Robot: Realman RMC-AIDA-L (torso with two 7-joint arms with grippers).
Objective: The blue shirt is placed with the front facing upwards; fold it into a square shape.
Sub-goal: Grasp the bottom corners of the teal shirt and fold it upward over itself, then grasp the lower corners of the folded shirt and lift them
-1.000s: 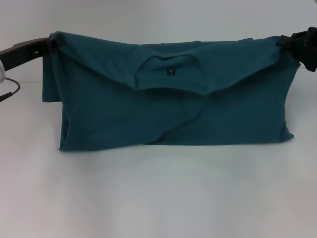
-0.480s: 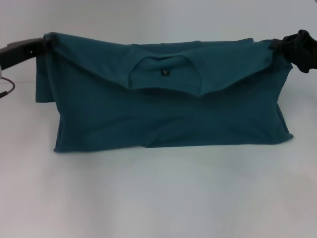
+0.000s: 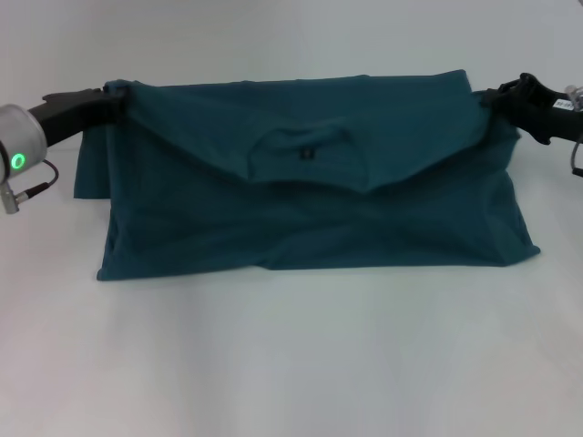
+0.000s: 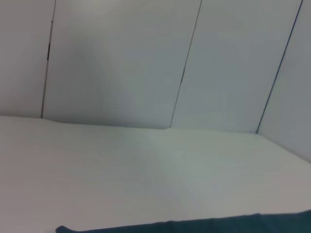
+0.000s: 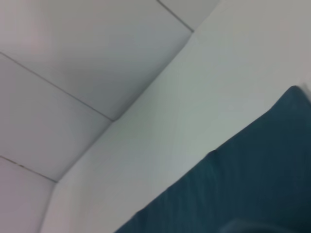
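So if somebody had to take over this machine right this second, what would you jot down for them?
Left gripper is shut on the blue shirt at its far left corner; right gripper is shut on the far right corner.
The shirt lies on the white table, its far part held stretched between the two grippers, collar showing at the middle.
Done: shirt folded into a wide band.
Left: lay down the held edge, release, then fold the ends in to make a square.

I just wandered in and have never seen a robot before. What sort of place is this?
Probably a robot test lab, not a home: a bare white table, plain panelled walls, and a blue shirt held at its far corners by the left gripper and right gripper.
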